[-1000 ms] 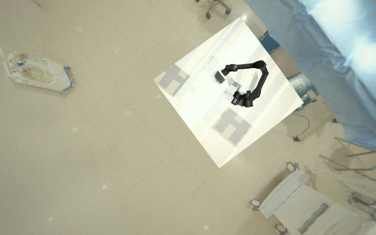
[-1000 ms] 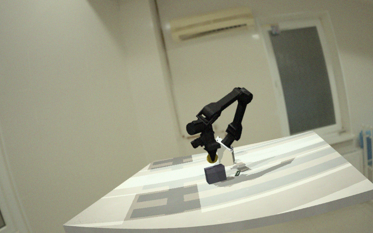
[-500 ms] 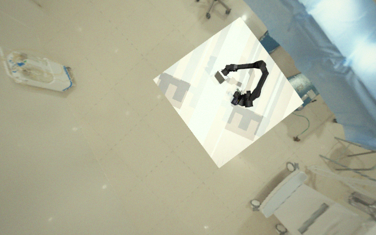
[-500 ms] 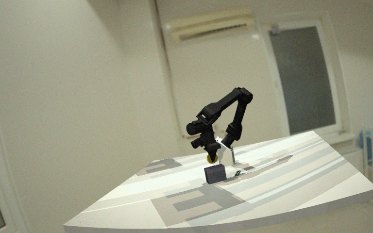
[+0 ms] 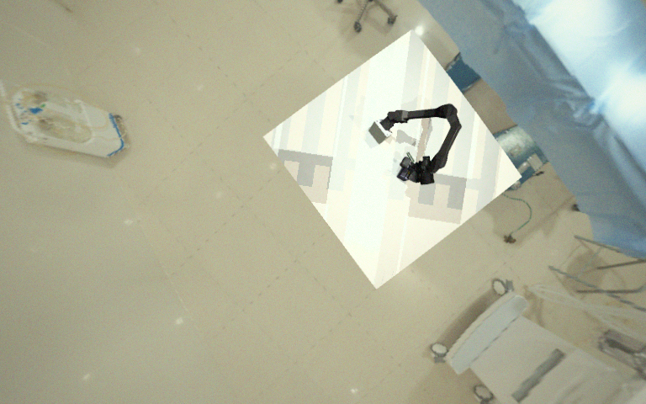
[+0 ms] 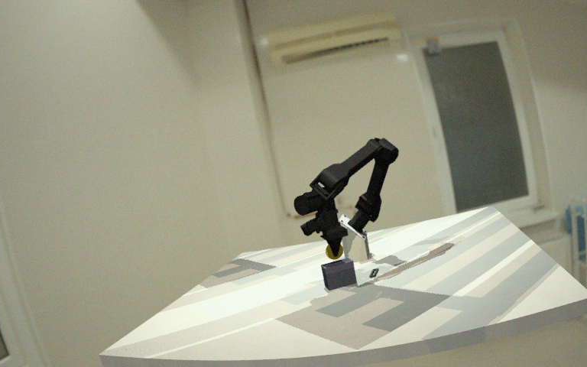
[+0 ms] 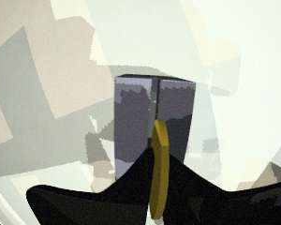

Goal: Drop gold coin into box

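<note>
The gold coin [image 6: 329,252] [image 7: 161,175] is upright between my gripper's fingertips [image 6: 335,254] [image 7: 159,157]. The gripper is shut on it. The coin is over the closed grey box [image 6: 340,275] [image 7: 131,112] [image 5: 403,172], its lower rim close above the lid in the exterior view; contact cannot be told. In the wrist view the slot [image 7: 154,100] runs away from me, nearly parallel to the coin, which appears slightly right of the slot's line. The fingers and coin hide the slot's near end. The dark-green holder [image 6: 374,272] [image 5: 410,156] stands empty beside the box.
The white and grey patterned table [image 5: 367,240] [image 6: 224,332] carries everything. The arm's pale base [image 6: 357,245] [image 5: 378,132] stands behind the box in the exterior view. The arm arches above the table, and shadows fall around the box and holder.
</note>
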Robot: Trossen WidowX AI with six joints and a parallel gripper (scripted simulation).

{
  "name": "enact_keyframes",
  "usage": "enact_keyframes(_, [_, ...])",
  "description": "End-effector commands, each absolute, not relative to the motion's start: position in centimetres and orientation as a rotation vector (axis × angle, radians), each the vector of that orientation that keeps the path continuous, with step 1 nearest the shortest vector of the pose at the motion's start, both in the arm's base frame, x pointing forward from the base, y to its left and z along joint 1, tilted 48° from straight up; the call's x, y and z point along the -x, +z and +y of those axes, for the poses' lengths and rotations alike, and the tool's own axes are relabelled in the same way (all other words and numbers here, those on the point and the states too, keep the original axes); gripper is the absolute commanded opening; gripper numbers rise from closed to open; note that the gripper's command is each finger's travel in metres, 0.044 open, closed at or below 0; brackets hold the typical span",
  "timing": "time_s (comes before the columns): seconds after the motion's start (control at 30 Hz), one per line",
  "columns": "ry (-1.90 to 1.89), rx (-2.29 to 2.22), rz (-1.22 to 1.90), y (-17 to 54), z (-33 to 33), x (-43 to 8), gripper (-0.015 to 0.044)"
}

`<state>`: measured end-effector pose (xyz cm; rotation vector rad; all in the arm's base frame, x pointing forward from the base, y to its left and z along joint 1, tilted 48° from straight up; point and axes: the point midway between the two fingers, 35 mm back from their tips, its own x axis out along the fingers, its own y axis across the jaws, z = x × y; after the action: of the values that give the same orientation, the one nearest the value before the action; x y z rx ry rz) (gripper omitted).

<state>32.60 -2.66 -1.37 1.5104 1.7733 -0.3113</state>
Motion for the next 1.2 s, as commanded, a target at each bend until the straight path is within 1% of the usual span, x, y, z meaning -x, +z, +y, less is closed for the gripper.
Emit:
enact_keyframes(0.0, [-0.309,-1.516,1.775,-1.46,-2.38,-32.63,0.0000])
enact_keyframes(0.77, [-0.310,-1.517,1.775,-2.11,-1.73,-32.60,0.0000])
enact_keyframes(0.97, [-0.310,-1.510,1.773,-2.00,-1.94,-32.64,0.0157])
enact_keyframes(1.17, [-0.310,-1.510,1.773,-2.00,-1.94,-32.64,0.0161])
